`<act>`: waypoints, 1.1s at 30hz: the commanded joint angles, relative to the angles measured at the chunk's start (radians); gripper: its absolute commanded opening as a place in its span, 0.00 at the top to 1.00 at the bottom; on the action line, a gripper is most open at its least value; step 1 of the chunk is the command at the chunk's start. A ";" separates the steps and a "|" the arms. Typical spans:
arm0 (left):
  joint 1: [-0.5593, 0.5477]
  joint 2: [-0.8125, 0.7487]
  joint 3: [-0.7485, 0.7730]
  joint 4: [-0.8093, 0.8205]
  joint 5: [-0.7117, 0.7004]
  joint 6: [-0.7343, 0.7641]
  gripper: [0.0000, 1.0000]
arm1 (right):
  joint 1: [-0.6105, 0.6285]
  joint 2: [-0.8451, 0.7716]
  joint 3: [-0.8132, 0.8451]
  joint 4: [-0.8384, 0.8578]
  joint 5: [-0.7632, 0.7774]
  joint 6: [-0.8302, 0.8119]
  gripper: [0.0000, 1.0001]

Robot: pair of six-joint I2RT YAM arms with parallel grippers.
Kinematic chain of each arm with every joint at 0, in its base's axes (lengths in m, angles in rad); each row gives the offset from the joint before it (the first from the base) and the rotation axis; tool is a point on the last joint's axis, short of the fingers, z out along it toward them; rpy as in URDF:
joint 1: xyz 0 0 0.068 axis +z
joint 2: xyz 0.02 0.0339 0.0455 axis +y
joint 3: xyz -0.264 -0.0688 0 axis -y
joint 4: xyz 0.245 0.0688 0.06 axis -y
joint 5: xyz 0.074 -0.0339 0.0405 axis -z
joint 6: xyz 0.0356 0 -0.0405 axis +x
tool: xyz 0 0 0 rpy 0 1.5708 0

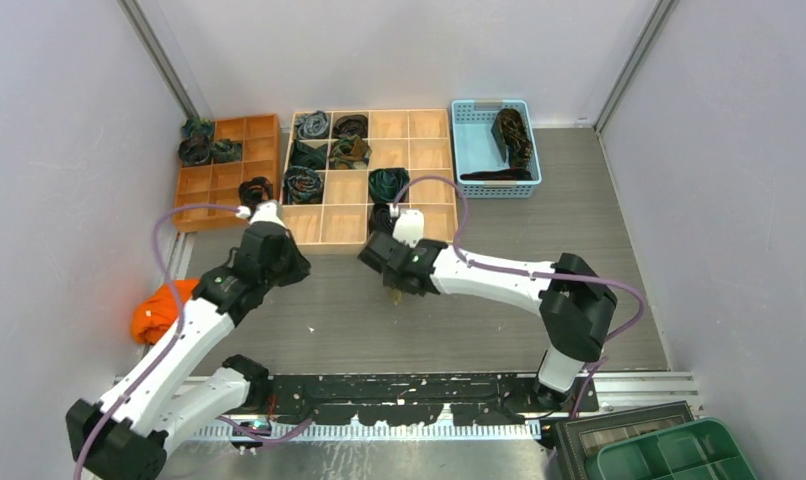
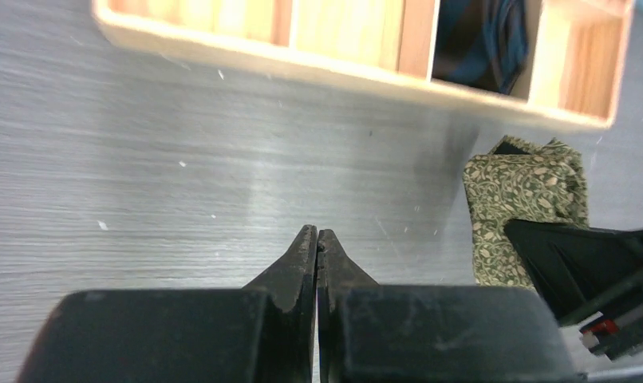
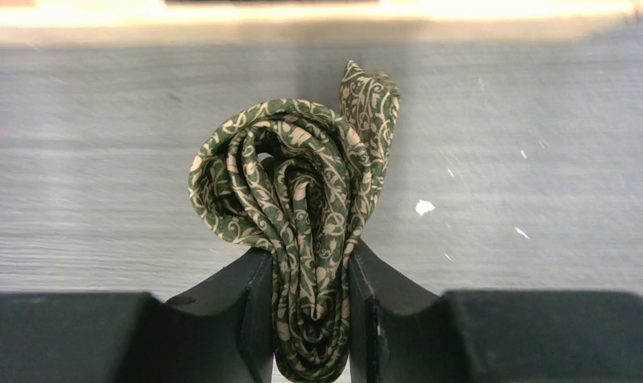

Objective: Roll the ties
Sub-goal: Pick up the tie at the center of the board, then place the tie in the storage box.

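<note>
My right gripper [image 3: 310, 263] is shut on a rolled olive-gold tie [image 3: 302, 191] with a green vine pattern, its coil squeezed between the jaws over the grey table. From above, the right gripper [image 1: 394, 290] hides most of this tie [image 1: 395, 296], just in front of the light wooden tray. In the left wrist view the tie [image 2: 522, 203] shows at the right, held by the right gripper's black finger [image 2: 573, 255]. My left gripper [image 2: 317, 239] is shut and empty, to the left of the tie [image 1: 297, 268]. Rolled dark ties [image 1: 304, 183] fill several tray cells.
A light wooden compartment tray [image 1: 424, 125] and an orange one [image 1: 219, 185] stand at the back. A blue basket [image 1: 479, 150] holds unrolled dark ties [image 1: 512, 135] at the back right. An orange cloth [image 1: 159, 310] lies at the left. A green bin [image 1: 679, 455] sits at the near right.
</note>
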State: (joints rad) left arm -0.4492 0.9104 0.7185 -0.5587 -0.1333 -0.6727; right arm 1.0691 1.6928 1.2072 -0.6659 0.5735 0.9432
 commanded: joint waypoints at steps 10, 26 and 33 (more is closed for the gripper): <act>0.009 -0.201 0.228 -0.198 -0.295 0.064 1.00 | -0.240 0.279 0.458 0.310 -0.317 -0.289 0.99; 0.009 -0.220 0.221 -0.199 -0.330 0.123 1.00 | -0.294 0.527 0.919 0.390 -0.463 -0.433 0.99; 0.009 -0.197 0.204 -0.161 -0.285 0.111 1.00 | -0.313 0.606 1.036 0.354 -0.497 -0.434 0.99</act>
State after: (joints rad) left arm -0.4438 0.7055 0.9298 -0.7738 -0.4400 -0.5667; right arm 0.7700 2.2715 2.1452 -0.3305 0.1097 0.5270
